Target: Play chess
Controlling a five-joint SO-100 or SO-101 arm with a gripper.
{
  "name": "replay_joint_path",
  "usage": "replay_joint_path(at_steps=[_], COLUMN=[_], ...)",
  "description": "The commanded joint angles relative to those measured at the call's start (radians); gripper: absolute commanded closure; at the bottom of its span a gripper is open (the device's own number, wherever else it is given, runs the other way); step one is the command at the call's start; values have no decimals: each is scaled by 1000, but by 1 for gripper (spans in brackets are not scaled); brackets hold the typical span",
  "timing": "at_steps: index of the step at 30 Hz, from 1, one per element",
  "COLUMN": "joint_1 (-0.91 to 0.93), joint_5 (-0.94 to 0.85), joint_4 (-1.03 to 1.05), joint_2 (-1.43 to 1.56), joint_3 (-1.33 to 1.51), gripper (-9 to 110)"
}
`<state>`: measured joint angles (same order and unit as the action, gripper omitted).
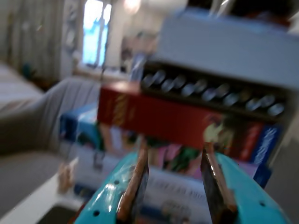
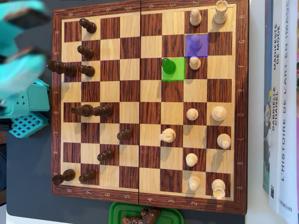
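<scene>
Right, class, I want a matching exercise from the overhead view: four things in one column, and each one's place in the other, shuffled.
Things:
1. green tray
2. books
3. purple square
4. white rook

Places:
A. right of the board
B. the board's top right corner
C. below the board's bottom edge
D. corner to corner with the green square

Pairs: 1-C, 2-A, 3-D, 4-B

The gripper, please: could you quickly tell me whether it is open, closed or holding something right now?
Turquoise two-finger gripper: open and empty in the wrist view, raised and facing a stack of books, not the board.
</scene>
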<state>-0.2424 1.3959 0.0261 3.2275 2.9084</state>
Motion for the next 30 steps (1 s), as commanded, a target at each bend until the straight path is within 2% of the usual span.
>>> replay_joint_path(at_steps=[1,7,11,24,30], joint_1=[-12,-14,-34,-32,-35], joint_5=[-3,-3,5,-3,-3], joint_4=[152,448,601,746,945], joint_2=[0,-11,-121,-719,-1045], joint_3=[-97,-190,-281,-627,-919], gripper=[85,85,85,85,85])
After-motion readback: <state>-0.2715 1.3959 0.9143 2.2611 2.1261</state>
